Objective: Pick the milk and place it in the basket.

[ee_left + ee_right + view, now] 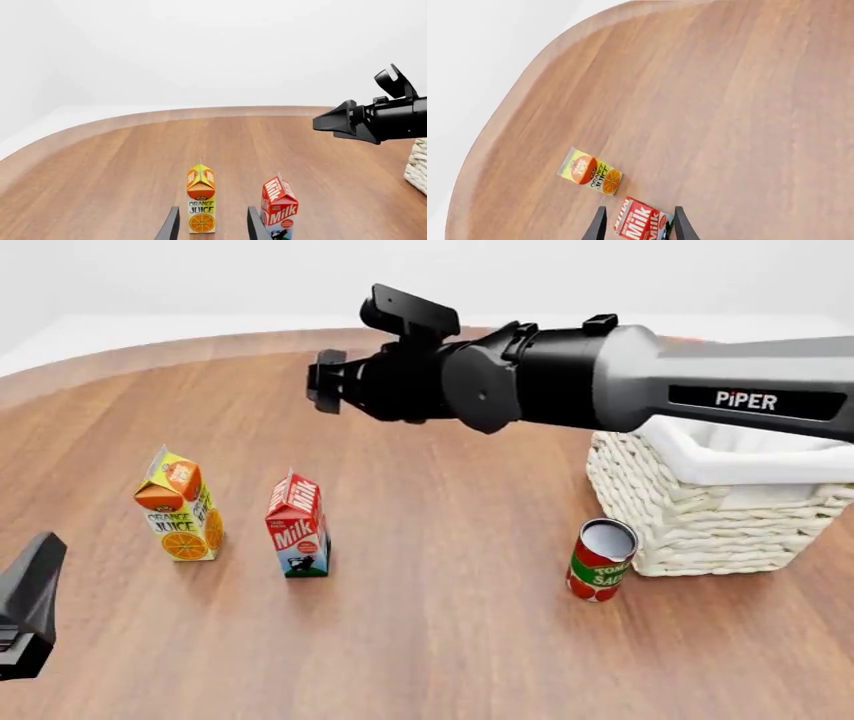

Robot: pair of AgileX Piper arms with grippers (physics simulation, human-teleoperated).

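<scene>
Your right gripper (318,380) hangs high over the middle of the round wooden table (441,640), its two dark fingers parted and holding nothing; its wrist view looks straight down between the fingertips (598,225) at the small red gable-top milk carton with white lettering and a blue-white base (642,226), well below and untouched. From the front, that milk carton (296,526) stands upright toward the table's left side, well in from the edge, just beside the orange-yellow juice carton (178,505), which stands nearer the left edge; a narrow strip of wood separates the two. Your left gripper (212,229) sits low at the near left edge, its fingers spread and empty, framing the juice carton (201,206) ahead, with the milk (278,207) off to one side. Across the table, toward its right edge, stands the large square cream-white woven wicker basket with a white cloth liner (694,515), partly hidden behind your right arm. A red tomato-sauce can (601,560) stands upright just beside the basket's near left corner, well apart from the cartons.
</scene>
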